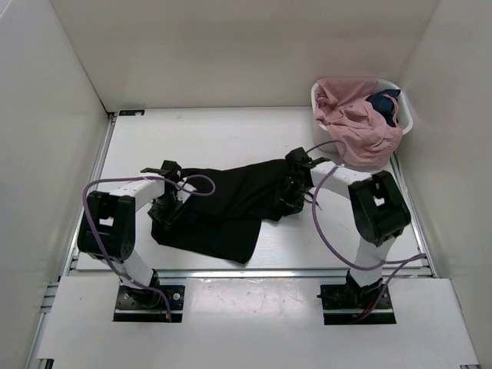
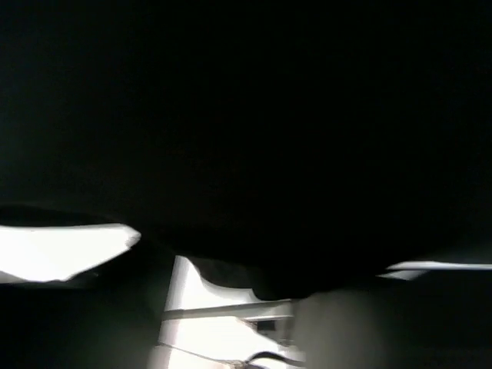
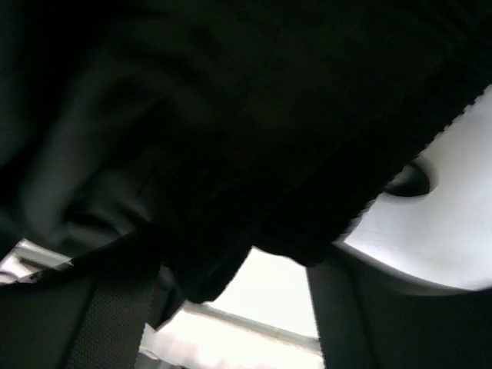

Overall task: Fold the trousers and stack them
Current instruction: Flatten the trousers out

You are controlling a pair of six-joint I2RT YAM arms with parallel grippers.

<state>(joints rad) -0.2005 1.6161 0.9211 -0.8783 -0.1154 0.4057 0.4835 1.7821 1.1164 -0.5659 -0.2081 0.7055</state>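
Two claws (left claw [image 1: 166, 204], right claw [image 1: 288, 194]) flank the trousers [image 1: 231, 206], touching.

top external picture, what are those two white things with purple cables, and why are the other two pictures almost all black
Those are two robot arms bolted at the near edge of a table: the left arm and the right arm, each ending in a two-finger gripper. The top picture comes from a fixed camera above and behind them. The other two come from cameras on the wrists; they look black because each sits very close to the black trousers, which lie crumpled across the table. The left gripper is at their left end, the right gripper at their right end. The right one's fingers stand apart with cloth hanging between them; the left one's grip cannot be told. At the far right, a white basket holds a pink garment and a dark blue cloth.
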